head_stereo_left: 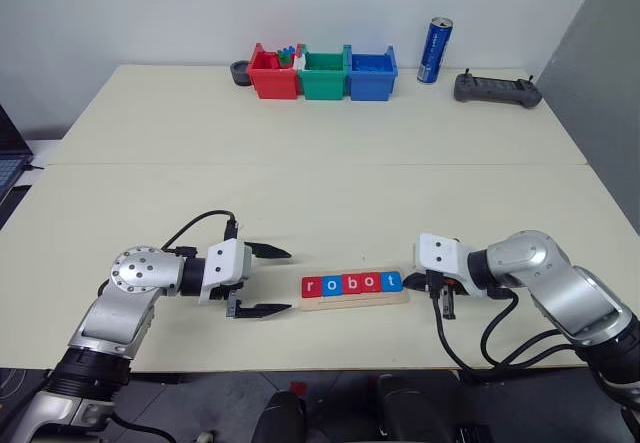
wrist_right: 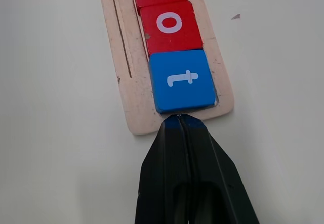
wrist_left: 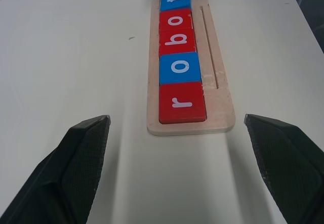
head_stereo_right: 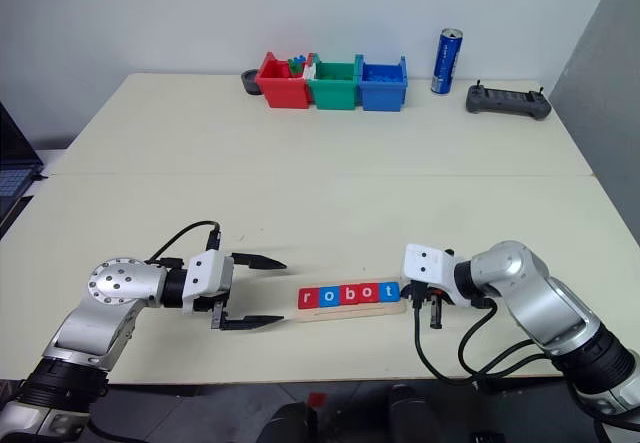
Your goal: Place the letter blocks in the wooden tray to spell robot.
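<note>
At the near left of the table point(head_stereo_left: 300, 178), the left arm lies low and bent, its forearm running level toward three o'clock, and the left gripper point(head_stereo_left: 262, 281) has its two black fingers spread wide apart with nothing between them, the tips pointing at the near end of the wooden tray point(head_stereo_left: 355, 298) but stopping short of it. Just to the three o'clock side of those tips, the tray lies flat along the table's near edge, running lengthwise from nine to three o'clock. The five letter blocks point(head_stereo_left: 352, 283) sit in it edge to edge and read r, o, b, o, t from left to right: a red r point(wrist_left: 182, 102), a blue o point(wrist_left: 179, 68), a red b point(wrist_left: 177, 38), a red o point(wrist_left: 175, 19) and a blue t point(wrist_right: 182, 80). In the left wrist view a thin groove runs along the bare wood beside the row. At the tray's three o'clock end, the right gripper point(wrist_right: 178, 119) has its fingers pressed together, empty, their joint tip touching or all but touching the outer edge of the blue t. The right arm comes in from the near right, elbow out, forearm angled toward nine o'clock and tilted down. Far off at twelve o'clock stand red point(head_stereo_left: 272, 73), green point(head_stereo_left: 324, 74) and blue point(head_stereo_left: 371, 73) bins, a blue can point(head_stereo_left: 435, 51) and a dark controller point(head_stereo_left: 497, 89).
</note>
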Robot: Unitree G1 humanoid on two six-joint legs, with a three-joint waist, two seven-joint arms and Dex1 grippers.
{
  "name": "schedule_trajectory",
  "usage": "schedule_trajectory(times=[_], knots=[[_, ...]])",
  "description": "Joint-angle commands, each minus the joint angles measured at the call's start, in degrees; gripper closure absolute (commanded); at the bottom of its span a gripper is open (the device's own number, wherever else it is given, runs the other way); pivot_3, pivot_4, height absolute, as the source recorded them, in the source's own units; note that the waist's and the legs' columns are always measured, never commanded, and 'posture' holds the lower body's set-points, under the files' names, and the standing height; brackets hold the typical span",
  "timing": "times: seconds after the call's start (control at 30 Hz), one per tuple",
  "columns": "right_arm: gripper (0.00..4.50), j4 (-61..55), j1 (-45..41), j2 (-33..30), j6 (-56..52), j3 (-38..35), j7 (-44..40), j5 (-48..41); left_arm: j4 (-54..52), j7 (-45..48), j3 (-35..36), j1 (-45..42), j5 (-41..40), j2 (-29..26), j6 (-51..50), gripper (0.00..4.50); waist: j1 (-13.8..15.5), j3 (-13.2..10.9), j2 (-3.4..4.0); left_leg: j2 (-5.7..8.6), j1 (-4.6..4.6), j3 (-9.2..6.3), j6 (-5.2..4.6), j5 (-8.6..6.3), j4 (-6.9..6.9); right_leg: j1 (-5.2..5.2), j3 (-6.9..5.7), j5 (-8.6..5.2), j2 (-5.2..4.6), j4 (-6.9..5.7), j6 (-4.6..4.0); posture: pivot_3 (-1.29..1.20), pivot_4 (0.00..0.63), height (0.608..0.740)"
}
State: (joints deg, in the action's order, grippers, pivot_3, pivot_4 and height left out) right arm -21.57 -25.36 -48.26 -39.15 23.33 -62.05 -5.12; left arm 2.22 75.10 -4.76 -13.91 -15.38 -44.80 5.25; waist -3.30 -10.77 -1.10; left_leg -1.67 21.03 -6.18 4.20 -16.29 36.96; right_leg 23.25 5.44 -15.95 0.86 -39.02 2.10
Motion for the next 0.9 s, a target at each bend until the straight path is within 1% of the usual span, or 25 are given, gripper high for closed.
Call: schedule_trajectory(times=[0.03, 0.4, 0.9], knots=[[4.47, -1.0, -1.0, 0.3, 0.8, 0.0, -0.2, 0.3, -2.4, -0.6, 0.5, -0.7, -0.3, -0.2, -0.5, 0.00, 0.0, 0.0, 0.00, 0.00, 0.00, 0.00, 0.00, 0.00, 0.00, 0.00, 0.00, 0.00, 0.00, 0.00, 0.00, 0.00, 0.150, 0.740], [4.47, -2.1, -2.3, 2.7, -1.5, 0.0, -0.6, -1.5, -1.5, -0.8, 0.6, -0.5, 0.0, 0.0, 0.3, 0.00, 0.0, 0.0, 0.00, 0.00, 0.00, -0.01, 0.00, 0.00, 0.00, 0.00, -0.01, 0.00, 0.00, 0.00, 0.00, 0.00, 0.150, 0.740], [4.47, -3.2, -2.0, 1.4, -1.5, 0.2, -1.6, -0.8, -1.7, -1.2, 0.2, -0.7, 0.2, 0.2, 0.3, 0.00, 0.0, 0.0, 0.00, 0.00, 0.00, -0.01, 0.00, 0.00, 0.00, 0.00, -0.01, 0.00, 0.00, -0.01, 0.00, 0.00, 0.150, 0.740]])
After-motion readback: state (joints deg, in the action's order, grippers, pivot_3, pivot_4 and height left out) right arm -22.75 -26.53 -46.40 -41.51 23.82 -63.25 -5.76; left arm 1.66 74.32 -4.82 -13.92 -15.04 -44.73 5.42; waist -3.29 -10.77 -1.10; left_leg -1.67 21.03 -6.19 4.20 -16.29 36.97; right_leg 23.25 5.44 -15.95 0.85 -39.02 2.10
